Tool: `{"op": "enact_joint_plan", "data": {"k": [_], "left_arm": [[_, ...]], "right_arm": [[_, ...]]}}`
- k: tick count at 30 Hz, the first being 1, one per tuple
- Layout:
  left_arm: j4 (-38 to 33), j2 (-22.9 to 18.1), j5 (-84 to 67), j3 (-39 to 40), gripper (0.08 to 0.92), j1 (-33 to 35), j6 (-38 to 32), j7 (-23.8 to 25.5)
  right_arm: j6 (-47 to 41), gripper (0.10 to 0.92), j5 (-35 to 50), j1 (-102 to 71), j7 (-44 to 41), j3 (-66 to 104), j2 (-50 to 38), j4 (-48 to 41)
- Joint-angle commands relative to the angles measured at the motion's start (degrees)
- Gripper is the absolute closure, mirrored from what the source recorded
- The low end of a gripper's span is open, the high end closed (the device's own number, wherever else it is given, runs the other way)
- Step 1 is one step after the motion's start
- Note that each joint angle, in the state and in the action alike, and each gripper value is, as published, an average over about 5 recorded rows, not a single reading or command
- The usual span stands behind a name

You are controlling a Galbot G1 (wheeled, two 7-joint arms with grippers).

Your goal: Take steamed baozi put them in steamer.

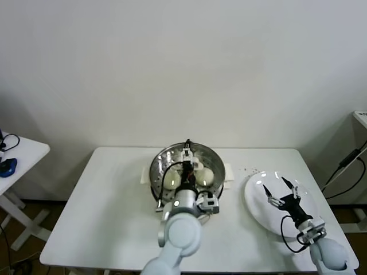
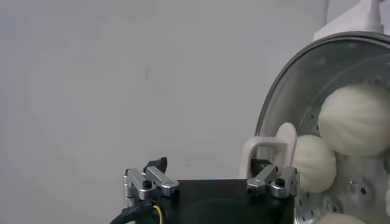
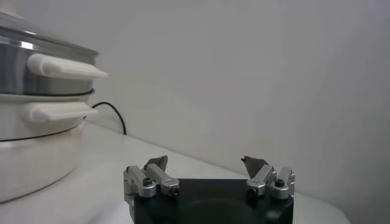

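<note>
Head view: at frame centre the left gripper (image 1: 188, 156) hangs wide open and empty over the steamer (image 1: 160, 161), where steamed baozi (image 1: 173, 178) lie; lower right, the right gripper (image 1: 276, 189) spreads wide above the white plate (image 1: 256, 195) on the counter (image 1: 103, 206). Left wrist view: buns (image 2: 355, 119) rest on the perforated floor at right. Right wrist view: the steamer (image 3: 36, 79) stands at upper left.

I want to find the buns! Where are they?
In the head view, the buns sit inside the steamer at the table's middle, under the open left gripper.

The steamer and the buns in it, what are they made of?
The steamer looks like shiny metal, probably stainless steel: it mirrors the light and its floor has punched holes. The baozi look like soft cream-white dough, matte, with faint creases.
</note>
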Motion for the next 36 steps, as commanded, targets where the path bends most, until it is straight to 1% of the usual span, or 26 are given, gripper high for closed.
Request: {"op": "enact_joint_plan", "data": {"k": [1,8,12,18,24,27,31,34,36], "left_arm": [[-3.7,3.8,-2.0,-0.8,0.177,2.4,-3.0,1.7],[-3.9,4.2,-2.6,-1.3,0.177,3.5,-4.3,1.9],[-5.8,5.2,-3.4,-2.0,0.177,4.5,-4.6,2.1],[-11.8,7.6,-8.1,-4.1,0.177,7.5,-5.6,2.2],[-18.1,9.0,-15.6,-8.3,0.177,12.6,-8.5,0.4],[-19.7,10.2,-20.4,-10.4,0.177,15.5,-10.6,-3.1],[-19.8,10.8,-30.7,-14.5,0.177,19.4,-13.9,-10.6],[-19.8,10.9,-42.5,-18.9,0.177,22.2,-17.5,-17.4],[-19.8,11.2,-51.8,-22.1,0.177,23.8,-20.4,-22.9]], "right_arm": [[-0.1,0.203,-0.1,0.4,0.0,0.0,0.0,-0.3],[-0.2,0.203,-0.1,0.7,0.0,0.1,0.1,-0.2],[-0.2,0.203,0.2,0.6,0.0,0.1,0.0,-0.2],[-0.6,0.203,1.6,0.5,0.7,-0.3,-0.7,-0.2],[-1.7,0.203,3.6,0.1,1.3,-1.0,-2.2,0.5],[-2.1,0.203,3.9,-0.2,1.6,-1.1,-2.7,0.9],[-2.9,0.203,4.2,-0.9,2.0,-1.2,-3.4,1.9],[-3.0,0.203,5.8,-1.3,2.4,-1.1,-3.6,2.6],[-2.8,0.203,7.5,-1.5,2.6,-1.1,-3.7,3.1]]}}
